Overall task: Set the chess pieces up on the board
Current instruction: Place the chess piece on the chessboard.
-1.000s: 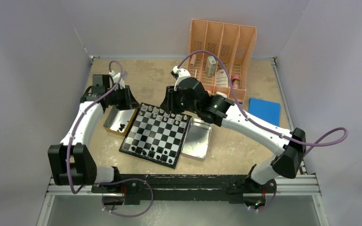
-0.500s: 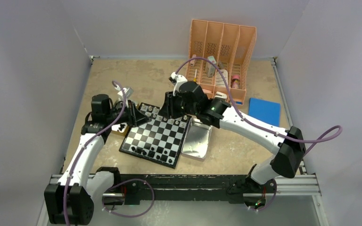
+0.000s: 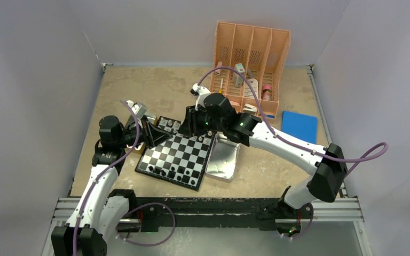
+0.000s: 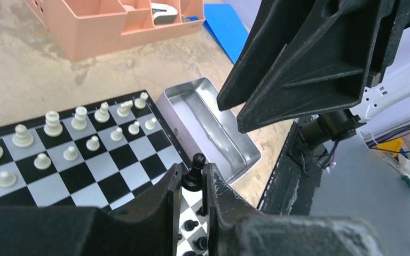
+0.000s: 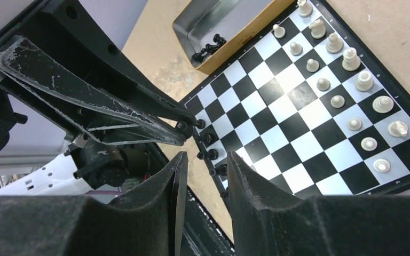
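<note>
- Top external view: the board (image 3: 176,157) lies mid-table, its far edge partly hidden under both arms.
- Right gripper (image 5: 205,160) hovers over the board, fingers slightly parted, nothing between them.
- Left gripper (image 4: 192,181) pinches a black pawn (image 4: 194,172) above the board.
- White chess pieces (image 4: 80,120) fill two rows; the rim markings are too small to read.

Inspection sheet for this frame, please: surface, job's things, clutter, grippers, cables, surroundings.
Surface: tan table.
Job's things: board angled; white pieces on its far rows, black pieces on its near row and in left tray.
Clutter: orange organiser, blue pad, empty silver tray beside board.
Grippers: left gripper shut on black pawn over board; right gripper slightly open, empty.
Cables: purple cables loop off both arms.
Surroundings: plain pale walls.
</note>
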Robot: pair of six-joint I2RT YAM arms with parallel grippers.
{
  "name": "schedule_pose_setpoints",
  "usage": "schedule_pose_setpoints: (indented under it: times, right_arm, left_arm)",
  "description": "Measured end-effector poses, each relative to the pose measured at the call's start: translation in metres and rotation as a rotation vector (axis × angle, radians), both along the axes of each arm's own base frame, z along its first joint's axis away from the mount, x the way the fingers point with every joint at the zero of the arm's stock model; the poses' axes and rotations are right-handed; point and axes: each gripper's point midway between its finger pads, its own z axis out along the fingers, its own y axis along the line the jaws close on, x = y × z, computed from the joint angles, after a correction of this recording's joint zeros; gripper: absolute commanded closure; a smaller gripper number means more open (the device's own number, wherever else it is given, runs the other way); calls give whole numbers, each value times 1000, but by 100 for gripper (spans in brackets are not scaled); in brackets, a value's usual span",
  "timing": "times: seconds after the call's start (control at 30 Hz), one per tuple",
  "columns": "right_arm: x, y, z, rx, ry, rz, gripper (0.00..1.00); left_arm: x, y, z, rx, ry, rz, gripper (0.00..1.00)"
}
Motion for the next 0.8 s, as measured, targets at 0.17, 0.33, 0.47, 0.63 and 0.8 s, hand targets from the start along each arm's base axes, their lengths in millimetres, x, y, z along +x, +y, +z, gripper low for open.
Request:
schedule_pose_setpoints:
  times: [0.17,0.33,0.47,0.63,0.8]
  right_arm:
    - [3,6,4,5,-5,7,64]
    - [8,12,2,1,-5,8,65]
    - [8,9,-4,-15,14,17,65]
    - [6,7,-10,-39,35,44,67]
    - [0,12,-19,-59,59,97,68]
  left_arm:
    - [5,-2,-7,-1,-73,-15,98]
    - [-1,-10,-33,-8,-115,-50,96]
    - [-9,-19,-35,-7,-189,-96,97]
    - [-13,-23,-21,15,-336,-127,99]
    - [-14,-24,-22,49,-404,-142,100]
